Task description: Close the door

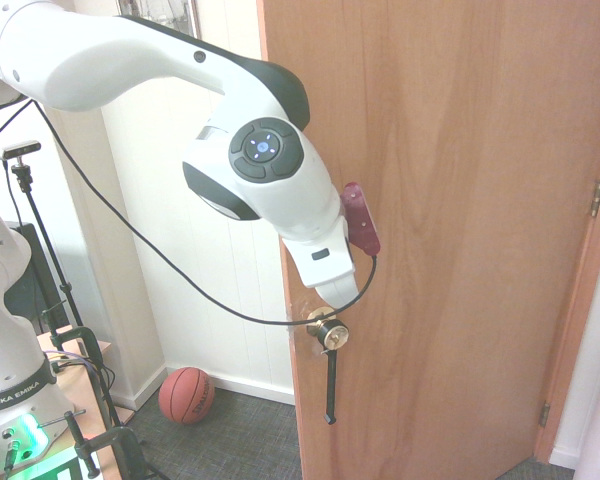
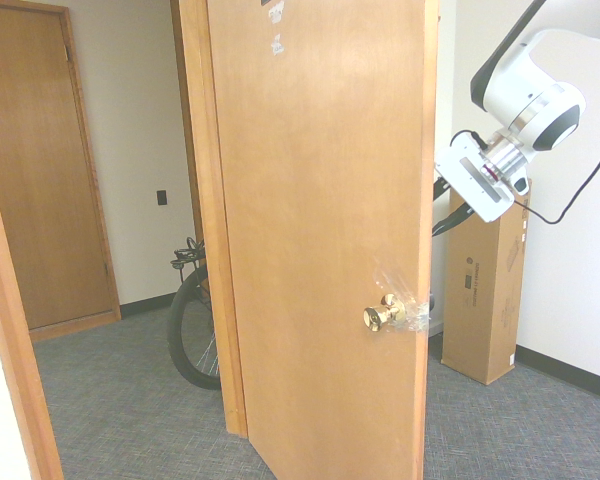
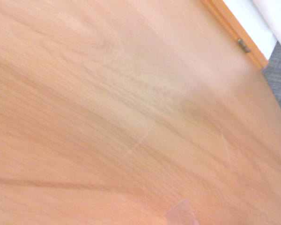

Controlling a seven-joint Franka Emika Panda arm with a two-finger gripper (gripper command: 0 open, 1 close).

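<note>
Gripper [image 1: 332,290] sits right at the door [image 1: 460,200] face just above the brass knob [image 1: 327,329]; its fingers are mostly open. Door stands ajar, its hinges [image 1: 597,197] on the frame beside it, wood grain filling your wrist view.

The door [image 2: 320,220], of light orange-brown wood, stands ajar, its free edge toward the camera. A brass knob [image 2: 382,315] sits near that edge, with clear tape beside it. The white arm [image 2: 525,100] reaches in behind the free edge; its fingertips are hidden by the door. A tall cardboard box [image 2: 485,285] stands on the grey carpet against the wall. A bicycle wheel [image 2: 192,325] shows behind the door frame.
</note>
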